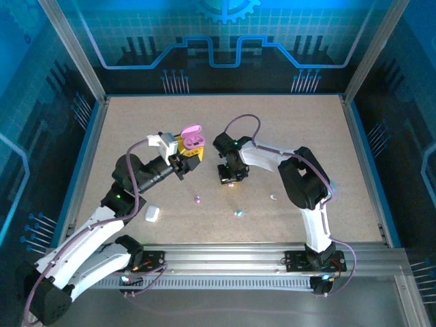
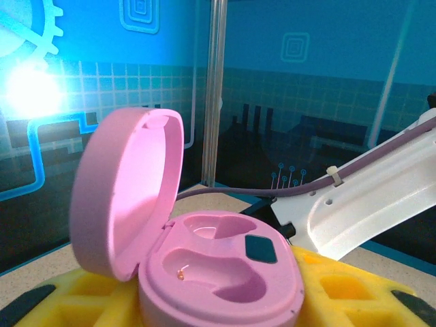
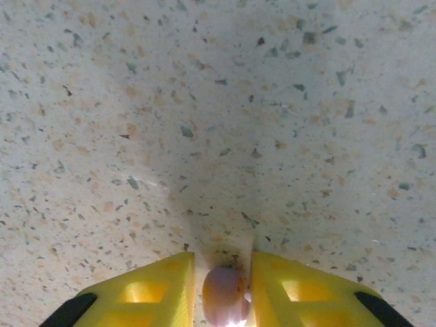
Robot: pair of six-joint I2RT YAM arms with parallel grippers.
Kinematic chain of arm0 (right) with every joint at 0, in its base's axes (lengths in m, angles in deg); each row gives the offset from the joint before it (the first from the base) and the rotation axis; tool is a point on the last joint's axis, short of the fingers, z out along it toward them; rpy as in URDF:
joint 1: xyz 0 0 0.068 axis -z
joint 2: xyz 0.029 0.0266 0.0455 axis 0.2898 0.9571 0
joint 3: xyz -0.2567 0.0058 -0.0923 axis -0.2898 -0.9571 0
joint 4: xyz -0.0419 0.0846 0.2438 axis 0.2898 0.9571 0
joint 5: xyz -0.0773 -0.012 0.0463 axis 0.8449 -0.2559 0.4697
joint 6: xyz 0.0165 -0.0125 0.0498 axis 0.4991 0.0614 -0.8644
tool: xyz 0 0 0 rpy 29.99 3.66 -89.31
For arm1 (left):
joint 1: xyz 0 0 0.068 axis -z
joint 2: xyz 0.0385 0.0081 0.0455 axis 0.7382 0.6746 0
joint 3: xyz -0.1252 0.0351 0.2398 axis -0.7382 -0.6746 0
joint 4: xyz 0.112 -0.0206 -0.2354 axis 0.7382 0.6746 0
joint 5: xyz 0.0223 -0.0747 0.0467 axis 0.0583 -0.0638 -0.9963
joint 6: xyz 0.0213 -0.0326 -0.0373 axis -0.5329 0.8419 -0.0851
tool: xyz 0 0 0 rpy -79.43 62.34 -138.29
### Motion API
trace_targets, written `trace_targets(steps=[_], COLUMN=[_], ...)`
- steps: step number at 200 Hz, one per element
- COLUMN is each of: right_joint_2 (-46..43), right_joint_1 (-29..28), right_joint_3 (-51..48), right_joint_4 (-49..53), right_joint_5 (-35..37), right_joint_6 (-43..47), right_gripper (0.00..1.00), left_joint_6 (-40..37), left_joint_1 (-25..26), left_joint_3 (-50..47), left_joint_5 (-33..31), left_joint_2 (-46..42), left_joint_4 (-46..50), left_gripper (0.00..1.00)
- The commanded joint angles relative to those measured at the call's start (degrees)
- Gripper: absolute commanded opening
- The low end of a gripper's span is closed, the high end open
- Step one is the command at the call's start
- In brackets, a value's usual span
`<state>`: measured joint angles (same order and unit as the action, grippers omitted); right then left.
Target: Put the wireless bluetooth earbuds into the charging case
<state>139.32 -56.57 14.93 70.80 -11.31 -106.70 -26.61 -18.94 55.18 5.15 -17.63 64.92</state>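
An open pink charging case [image 1: 193, 139] is held above the table with my left gripper [image 1: 185, 155] shut on its base. In the left wrist view the case [image 2: 218, 272] stands with its lid [image 2: 126, 191] tipped up to the left. Both wells are empty, and yellow fingers [image 2: 340, 289] flank the base. My right gripper [image 1: 230, 178] points down at the table. Its yellow fingers [image 3: 157, 289] press in on a purple earbud [image 3: 225, 296] that lies on the surface, with only a sliver of room on the left side.
Three loose earbuds lie on the speckled table: a purple earbud [image 1: 197, 199], a light blue earbud [image 1: 238, 212] and a white earbud [image 1: 273, 197]. A white case [image 1: 152, 213] sits near the left arm. The right arm's white link [image 2: 368, 204] is well off to the right of the pink case.
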Motion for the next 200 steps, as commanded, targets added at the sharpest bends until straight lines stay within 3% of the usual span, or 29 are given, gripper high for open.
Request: trace_targets(steps=[1, 138, 182, 200], right_joint_2=[2.1, 4.1, -2.0, -6.5], right_joint_1=[-0.8, -1.8, -0.2, 1.8], right_joint_3=[2.1, 4.9, 3.1, 0.9], right_joint_4=[4.4, 7.6, 5.8, 3.1], right_joint_5=[1.4, 2.1, -0.7, -5.2], right_joint_6=[2.6, 4.7, 4.0, 3.5], right_gripper=[0.28, 0.22, 0.20, 0.20], left_joint_6=[0.0, 0.2, 0.2, 0.5], left_joint_1=[-0.1, -0.2, -0.1, -0.2], left_joint_3=[1.1, 1.0, 0.9, 0.8], left_joint_5=[-0.3, -0.6, -1.6, -1.9], left_joint_2=[-0.8, -0.8, -0.2, 0.5], left_joint_4=[-0.8, -0.7, -0.8, -1.1], left_gripper=[0.44, 0.44, 0.44, 0.45])
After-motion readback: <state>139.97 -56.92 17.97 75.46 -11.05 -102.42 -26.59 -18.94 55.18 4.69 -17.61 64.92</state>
